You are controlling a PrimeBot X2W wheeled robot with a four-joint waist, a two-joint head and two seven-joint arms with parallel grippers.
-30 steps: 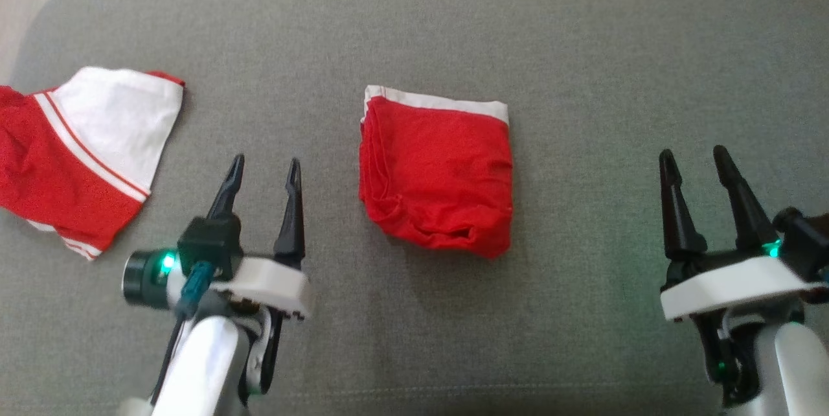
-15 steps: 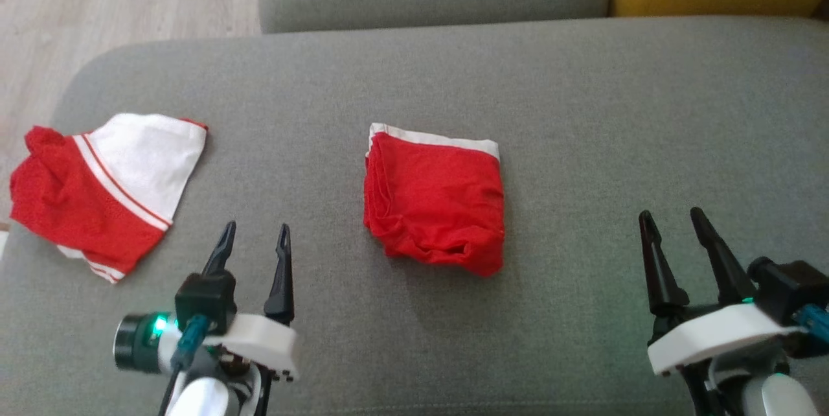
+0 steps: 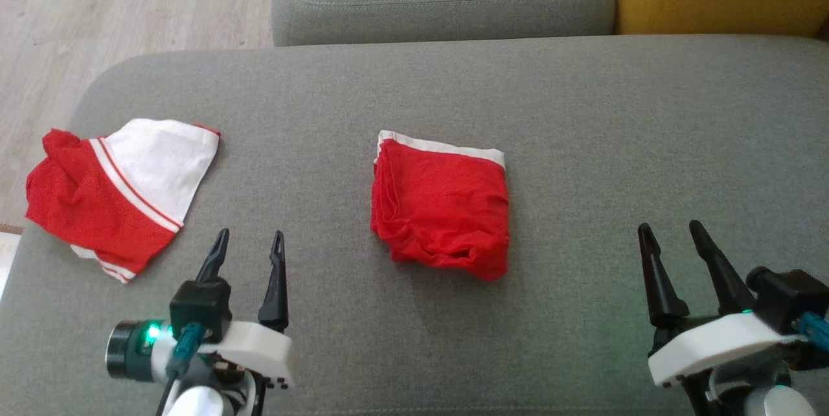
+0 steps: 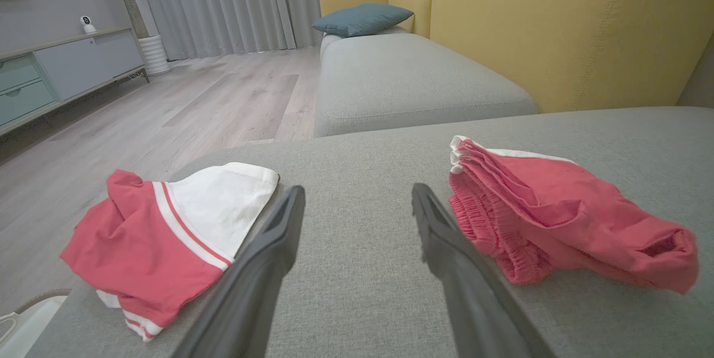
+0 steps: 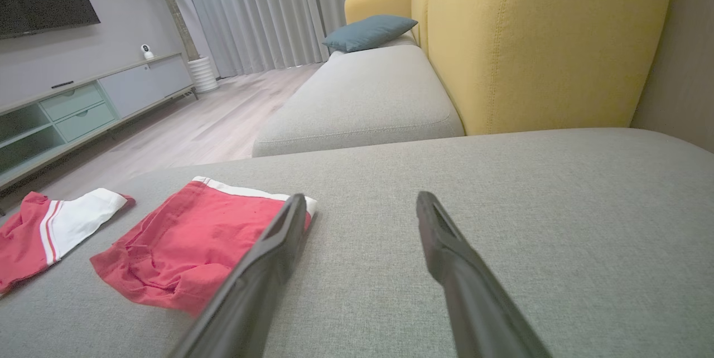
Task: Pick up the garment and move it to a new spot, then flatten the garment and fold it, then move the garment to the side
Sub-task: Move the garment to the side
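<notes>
Your left hand [image 3: 250, 232] and right hand [image 3: 670, 225] hover empty, fingers spread wide.
You see the folded red garment [image 3: 442, 208] on the grey cushion [image 3: 583, 111] between them, slightly farther off.

A grey sofa seat cushion [image 3: 583, 111] carries two garments. Near its middle lie red shorts [image 3: 442, 205], folded into a rough square with a white waistband along the far edge. Well apart, at the cushion's left edge, lies a loosely bunched red-and-white garment [image 3: 120, 189].
</notes>
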